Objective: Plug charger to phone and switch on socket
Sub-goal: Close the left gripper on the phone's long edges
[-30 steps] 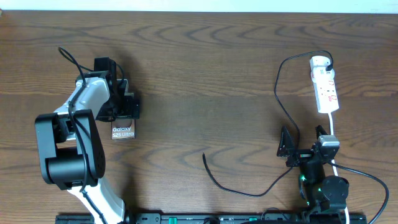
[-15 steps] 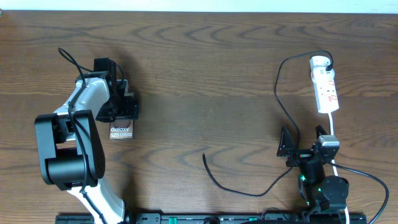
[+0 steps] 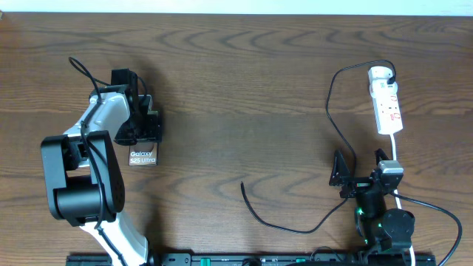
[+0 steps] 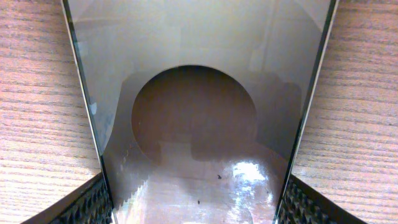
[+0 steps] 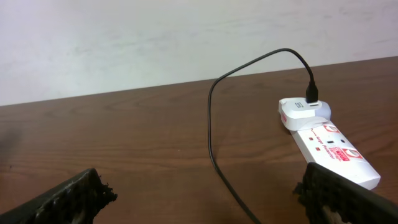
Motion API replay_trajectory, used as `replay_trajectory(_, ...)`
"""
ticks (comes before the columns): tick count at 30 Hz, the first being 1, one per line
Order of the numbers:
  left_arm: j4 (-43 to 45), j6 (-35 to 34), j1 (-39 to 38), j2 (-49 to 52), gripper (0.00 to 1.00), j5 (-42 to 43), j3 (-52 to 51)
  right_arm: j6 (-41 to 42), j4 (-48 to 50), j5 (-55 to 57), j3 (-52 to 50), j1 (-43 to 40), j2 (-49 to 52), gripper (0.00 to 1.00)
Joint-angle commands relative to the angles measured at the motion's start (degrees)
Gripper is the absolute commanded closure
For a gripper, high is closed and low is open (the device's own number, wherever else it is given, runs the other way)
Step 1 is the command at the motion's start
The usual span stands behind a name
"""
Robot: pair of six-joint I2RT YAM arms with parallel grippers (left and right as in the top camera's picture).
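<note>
evidently the left gripper (image 3: 145,135) is clamping the phone (image 3: 143,156) by its side edges at the table's (image 3: 244,89) left; it is probably glossy and slippery. the right gripper (image 3: 361,168) is gaping empty beside the limp charger (image 3: 284,225), best pinched just behind its tip.

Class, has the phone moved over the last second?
Yes. The phone has shifted slightly left, farther from the socket, which stays put.
</note>
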Motion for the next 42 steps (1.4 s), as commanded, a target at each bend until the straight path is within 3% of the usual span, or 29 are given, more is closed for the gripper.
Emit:
replay_trajectory(1, -0.46, -0.44, 0.11, 1.7, 0.34, 1.64, -2.43, -0.22, -0.22, 0.24, -0.09, -0.5, -0.35, 0.01)
replay_trajectory(12, -0.39, -0.42, 0.11, 1.7, 0.37, 1.64, -2.43, -0.22, -0.22, 0.24, -0.09, -0.5, -0.35, 0.01)
replay_trajectory(18, 0.09, -0.44, 0.11, 1.7, 0.44, 1.64, -2.43, -0.22, -0.22, 0.24, -0.09, -0.5, -0.35, 0.01)
replay_trajectory(20, 0.15, -0.42, 0.11, 1.7, 0.5, 1.64, -2.43, -0.22, -0.22, 0.24, -0.09, -0.5, -0.35, 0.01)
replay_trajectory(28, 0.37, -0.44, 0.11, 1.68, 0.93, 1.62, -2.43, -0.22, -0.22, 0.26, -0.09, -0.5, -0.35, 0.01)
replay_trajectory(42, -1.33, 0.2, 0.11, -1.05, 0.93, 1.68, 4.44, -0.22, -0.22, 0.26, -0.09, -0.5, -0.35, 0.01)
